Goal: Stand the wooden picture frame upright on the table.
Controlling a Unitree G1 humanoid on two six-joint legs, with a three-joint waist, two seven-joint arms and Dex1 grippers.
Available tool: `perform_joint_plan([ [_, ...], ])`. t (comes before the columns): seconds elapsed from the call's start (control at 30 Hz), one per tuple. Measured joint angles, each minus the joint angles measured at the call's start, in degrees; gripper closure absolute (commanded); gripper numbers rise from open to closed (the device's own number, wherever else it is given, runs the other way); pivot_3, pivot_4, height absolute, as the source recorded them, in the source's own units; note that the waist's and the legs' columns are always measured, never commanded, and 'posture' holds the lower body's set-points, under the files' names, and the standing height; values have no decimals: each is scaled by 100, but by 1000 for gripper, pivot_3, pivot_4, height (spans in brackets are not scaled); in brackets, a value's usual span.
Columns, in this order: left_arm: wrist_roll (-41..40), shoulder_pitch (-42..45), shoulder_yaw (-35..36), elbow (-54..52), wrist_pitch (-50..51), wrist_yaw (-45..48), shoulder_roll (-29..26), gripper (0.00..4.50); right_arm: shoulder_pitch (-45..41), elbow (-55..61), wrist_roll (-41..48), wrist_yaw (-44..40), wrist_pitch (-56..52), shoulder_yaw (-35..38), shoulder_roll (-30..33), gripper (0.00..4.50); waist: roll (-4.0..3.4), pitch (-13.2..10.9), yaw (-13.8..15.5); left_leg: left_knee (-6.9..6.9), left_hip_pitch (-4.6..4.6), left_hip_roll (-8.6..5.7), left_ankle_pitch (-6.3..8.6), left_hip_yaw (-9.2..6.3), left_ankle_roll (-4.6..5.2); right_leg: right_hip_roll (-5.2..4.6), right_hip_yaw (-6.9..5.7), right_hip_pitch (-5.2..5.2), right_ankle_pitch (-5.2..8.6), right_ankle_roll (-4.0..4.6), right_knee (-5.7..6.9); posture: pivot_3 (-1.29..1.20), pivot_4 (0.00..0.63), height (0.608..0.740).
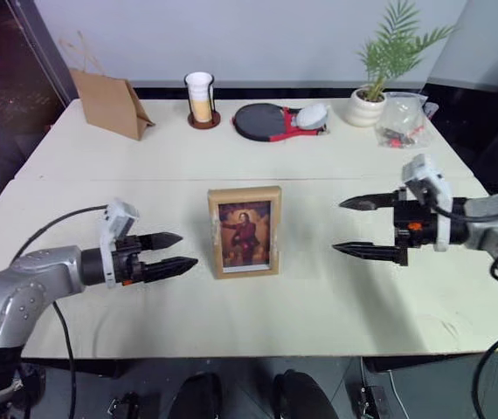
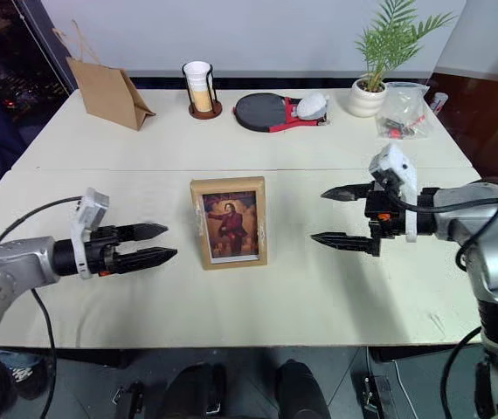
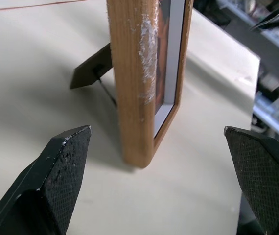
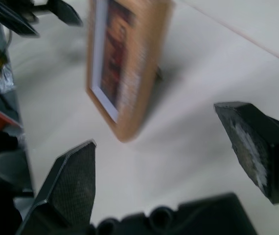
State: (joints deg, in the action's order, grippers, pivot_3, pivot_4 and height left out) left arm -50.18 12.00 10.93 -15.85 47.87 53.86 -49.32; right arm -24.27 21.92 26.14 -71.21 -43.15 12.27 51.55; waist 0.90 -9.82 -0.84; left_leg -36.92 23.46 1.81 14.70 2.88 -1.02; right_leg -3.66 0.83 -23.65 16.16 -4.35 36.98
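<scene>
Head view: wooden picture frame (image 1: 245, 231) stands upright mid-table (image 1: 319, 305), portrait facing us; left gripper (image 1: 179, 253) and right gripper (image 1: 352, 227) spread wide, empty, flanking it | Left wrist: easel stand (image 3: 91, 68) props it | Right wrist: fingers (image 4: 71, 188) apart, frame clear.

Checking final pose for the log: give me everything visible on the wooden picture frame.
The wooden picture frame is a small light-wood rectangle in portrait format, with a white inner border around a portrait of a figure in red. It stands upright on the table, leaning slightly back on a dark fold-out easel leg behind it. One side edge has whitish scuffs. Nothing touches it but the table; both grippers are apart from it.
</scene>
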Motion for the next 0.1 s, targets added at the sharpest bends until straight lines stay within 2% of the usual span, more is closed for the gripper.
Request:
perform_joint_plan([
  [0.1, 48, -9, 76, -18, -30, 118, -137, 0, 198, 594, 473, 344, -507, 291, 46, 47, 4, -1, 5, -6, 2, -1, 2, 0, 4, -5, 0, 4, 0, 1, -3, 0, 150, 740],
])
